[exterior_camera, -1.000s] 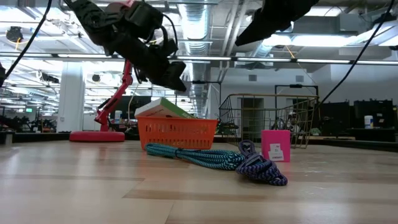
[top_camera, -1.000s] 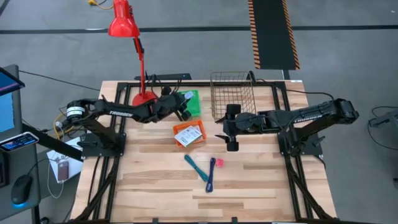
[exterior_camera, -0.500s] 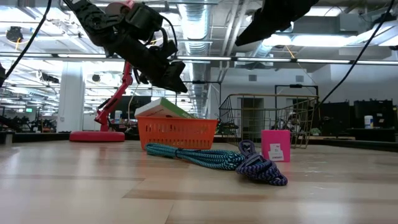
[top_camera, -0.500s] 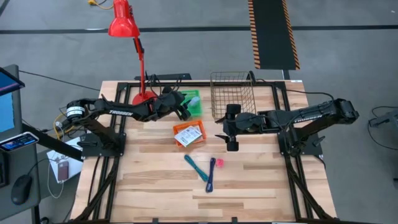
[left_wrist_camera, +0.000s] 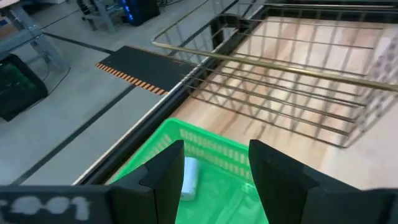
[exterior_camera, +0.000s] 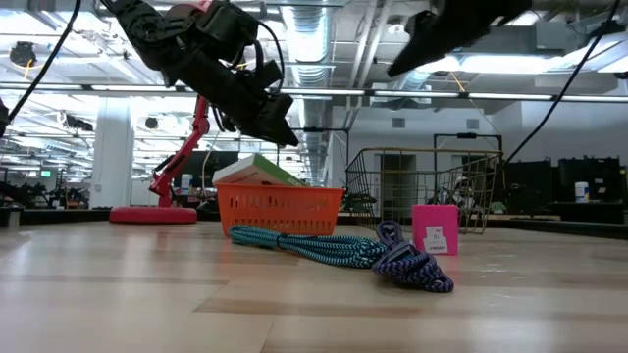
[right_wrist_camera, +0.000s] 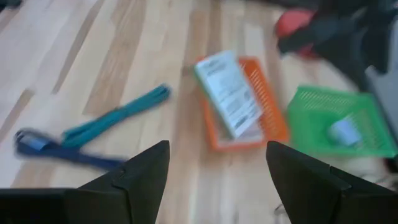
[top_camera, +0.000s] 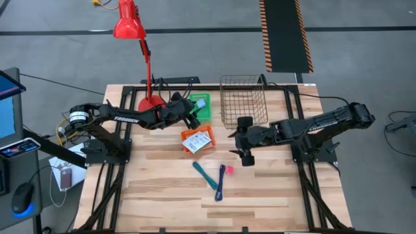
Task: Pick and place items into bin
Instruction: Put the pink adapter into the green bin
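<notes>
My left gripper (top_camera: 193, 114) hangs open over a green bin (top_camera: 203, 112) at the table's far middle. In that bin lies a light-blue block (left_wrist_camera: 189, 177), seen below and between the fingers. An orange bin (top_camera: 188, 138) nearer the middle holds a white printed packet (top_camera: 200, 140). On the bare wood nearer the front lie a teal rope (top_camera: 205, 175), a blue-purple rope (top_camera: 220, 182) and a small pink block (top_camera: 229, 169). My right gripper (top_camera: 239, 142) hovers open above the table, right of the orange bin, with nothing between its fingers.
A wire basket (top_camera: 244, 99) stands at the far edge, right of the green bin. A red desk lamp has its base (top_camera: 151, 102) just left of the green bin. Bare wood stretches along the near half of the table.
The light-blue block has left my left gripper and now lies in the green bin; the gripper stays above it. My right gripper has swung a little toward the table's near edge, still open.
</notes>
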`<act>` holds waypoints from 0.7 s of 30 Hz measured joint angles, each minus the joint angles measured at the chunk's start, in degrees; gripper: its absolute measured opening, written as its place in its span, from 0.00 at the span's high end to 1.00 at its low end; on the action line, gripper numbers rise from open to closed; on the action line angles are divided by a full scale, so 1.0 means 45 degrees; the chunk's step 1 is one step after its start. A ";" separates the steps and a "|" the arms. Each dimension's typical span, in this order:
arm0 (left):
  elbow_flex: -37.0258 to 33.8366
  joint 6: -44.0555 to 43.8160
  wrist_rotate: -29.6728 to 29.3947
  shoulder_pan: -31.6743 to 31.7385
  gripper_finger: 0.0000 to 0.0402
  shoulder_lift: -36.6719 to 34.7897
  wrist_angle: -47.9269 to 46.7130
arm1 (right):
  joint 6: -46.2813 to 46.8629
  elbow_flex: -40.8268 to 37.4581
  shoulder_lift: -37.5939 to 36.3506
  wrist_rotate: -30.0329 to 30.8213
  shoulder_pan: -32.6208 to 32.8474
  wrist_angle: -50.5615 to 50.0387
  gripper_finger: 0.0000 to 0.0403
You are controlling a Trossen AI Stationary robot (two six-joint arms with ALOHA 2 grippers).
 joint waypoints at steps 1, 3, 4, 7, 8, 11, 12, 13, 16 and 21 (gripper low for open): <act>0.0000 0.0000 0.0000 -0.0110 0.58 0.0000 0.0005 | 0.0221 0.0000 0.0000 0.0005 0.0145 -0.0315 0.35; 0.0000 -0.0010 -0.0010 -0.0375 0.58 -0.0005 0.0024 | 0.0819 0.0000 0.0000 0.0005 0.0435 -0.0998 0.35; 0.0000 -0.0019 -0.0010 -0.0501 0.58 -0.0043 0.0005 | 0.1153 0.0000 0.0000 0.0008 0.0583 -0.1319 0.35; 0.0000 -0.0149 -0.0099 -0.0945 0.58 -0.0202 0.0046 | 0.2312 0.0000 0.0000 0.0005 0.1050 -0.2118 0.35; 0.0000 -0.0192 -0.0251 -0.1107 0.58 -0.0307 -0.0035 | 0.2709 -0.0005 0.0000 0.0005 0.1227 -0.2258 0.35; 0.0000 -0.0214 -0.0724 -0.1645 0.58 -0.0760 -0.0058 | 0.3751 -0.0243 0.0000 0.0024 0.1844 -0.1919 0.35; 0.0000 -0.0218 -0.0849 -0.1826 0.58 -0.0940 -0.0039 | 0.4011 -0.0404 0.0000 0.0024 0.2055 -0.1683 0.35; 0.0000 -0.0223 -0.0934 -0.2021 0.58 -0.1122 -0.0056 | 0.4256 -0.0566 0.0000 0.0019 0.2238 -0.1394 0.35; 0.0000 -0.0231 -0.0975 -0.2589 0.58 -0.1661 -0.0056 | 0.4982 -0.1045 0.0088 0.0082 0.2741 -0.0401 0.35; 0.0000 -0.0233 -0.0986 -0.3531 0.58 -0.2171 -0.0025 | 0.5799 -0.2116 0.0123 0.0578 0.3158 0.1493 0.35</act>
